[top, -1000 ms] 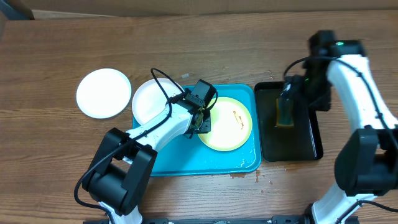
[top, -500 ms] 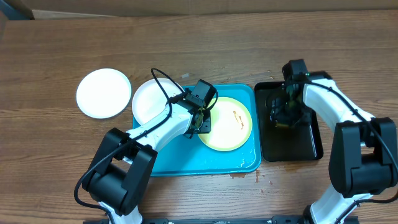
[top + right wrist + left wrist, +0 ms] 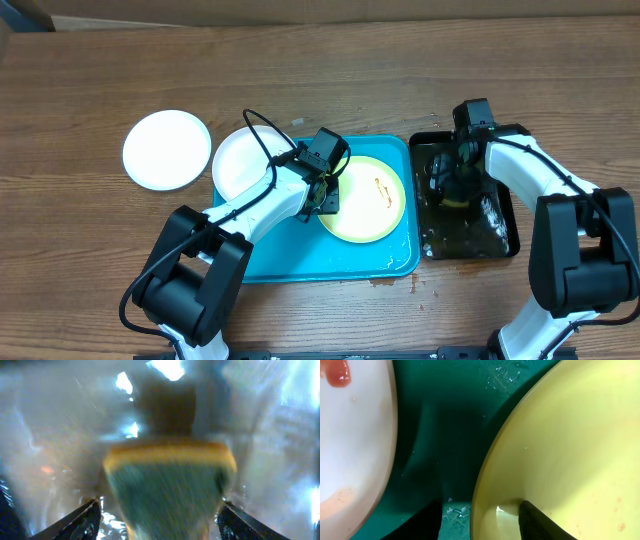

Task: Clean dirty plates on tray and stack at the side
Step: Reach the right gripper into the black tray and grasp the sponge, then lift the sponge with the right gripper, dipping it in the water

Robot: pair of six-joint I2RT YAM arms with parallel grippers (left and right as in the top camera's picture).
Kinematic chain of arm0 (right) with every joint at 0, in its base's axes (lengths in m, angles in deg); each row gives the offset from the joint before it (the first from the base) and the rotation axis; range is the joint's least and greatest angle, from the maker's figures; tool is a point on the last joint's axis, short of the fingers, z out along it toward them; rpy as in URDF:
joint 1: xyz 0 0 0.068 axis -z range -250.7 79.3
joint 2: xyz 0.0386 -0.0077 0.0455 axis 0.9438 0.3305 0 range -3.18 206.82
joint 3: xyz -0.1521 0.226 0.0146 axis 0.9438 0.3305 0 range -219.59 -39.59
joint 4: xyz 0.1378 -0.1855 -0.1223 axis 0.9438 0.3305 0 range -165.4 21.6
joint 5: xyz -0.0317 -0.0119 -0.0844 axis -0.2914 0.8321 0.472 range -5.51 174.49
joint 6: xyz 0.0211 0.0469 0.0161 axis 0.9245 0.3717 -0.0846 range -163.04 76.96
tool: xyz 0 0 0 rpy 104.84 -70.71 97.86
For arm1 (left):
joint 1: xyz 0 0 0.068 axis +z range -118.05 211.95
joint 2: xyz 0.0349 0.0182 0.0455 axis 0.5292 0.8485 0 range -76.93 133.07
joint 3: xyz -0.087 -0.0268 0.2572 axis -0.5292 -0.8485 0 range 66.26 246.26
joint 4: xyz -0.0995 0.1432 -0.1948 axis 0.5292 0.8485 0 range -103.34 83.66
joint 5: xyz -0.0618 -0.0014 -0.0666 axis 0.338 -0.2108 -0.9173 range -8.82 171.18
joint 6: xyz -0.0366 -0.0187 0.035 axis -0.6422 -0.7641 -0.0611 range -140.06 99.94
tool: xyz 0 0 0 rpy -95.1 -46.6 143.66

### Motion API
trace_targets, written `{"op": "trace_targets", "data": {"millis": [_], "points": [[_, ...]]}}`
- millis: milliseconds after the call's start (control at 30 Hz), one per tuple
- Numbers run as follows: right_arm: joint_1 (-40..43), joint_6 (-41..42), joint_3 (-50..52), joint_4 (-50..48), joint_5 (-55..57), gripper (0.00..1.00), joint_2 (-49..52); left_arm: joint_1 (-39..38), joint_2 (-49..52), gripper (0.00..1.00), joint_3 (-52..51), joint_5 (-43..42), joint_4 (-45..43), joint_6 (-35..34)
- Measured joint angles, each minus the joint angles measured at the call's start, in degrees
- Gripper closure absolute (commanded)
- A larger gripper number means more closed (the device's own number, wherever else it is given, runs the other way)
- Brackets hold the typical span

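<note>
The pale yellow-green plate [image 3: 368,200] with a brown smear lies in the turquoise tray [image 3: 300,262]. My left gripper [image 3: 326,192] is part open around its left rim. In the left wrist view one finger of the left gripper [image 3: 480,522] lies on the yellow-green plate [image 3: 570,445] and the other outside its rim. A white plate [image 3: 236,163] with red smears overlaps the tray's left edge and also shows in the left wrist view [image 3: 350,440]. Another white plate [image 3: 166,149] lies on the table at the left. My right gripper [image 3: 455,182] is closing around a yellow and green sponge [image 3: 170,480], low in the black tray.
The narrow black tray [image 3: 500,235] to the right of the turquoise tray holds splashing water. Small drips mark the wood [image 3: 395,280] in front of the two trays. The wooden table [image 3: 320,80] stretches behind them.
My right arm has swung left and down, reaching for the sponge in the black tray's water, which now splashes. The left gripper and the plates have not moved.
</note>
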Motion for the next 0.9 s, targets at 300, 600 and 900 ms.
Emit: {"op": "trace_targets", "data": {"millis": [300,600,900], "points": [[-0.02,-0.04,0.2,-2.6,0.0,0.3,0.0,0.0,0.0,0.44,0.0,0.0,0.02,0.02],[0.0,-0.17,0.37,-9.33,-0.02,0.79,0.0,0.0,0.07,0.46,0.0,0.26,-2.1,0.0],[-0.02,-0.24,-0.39,-4.15,-1.11,0.5,0.0,0.0,0.07,0.41,0.0,0.48,-2.16,0.0]]}}
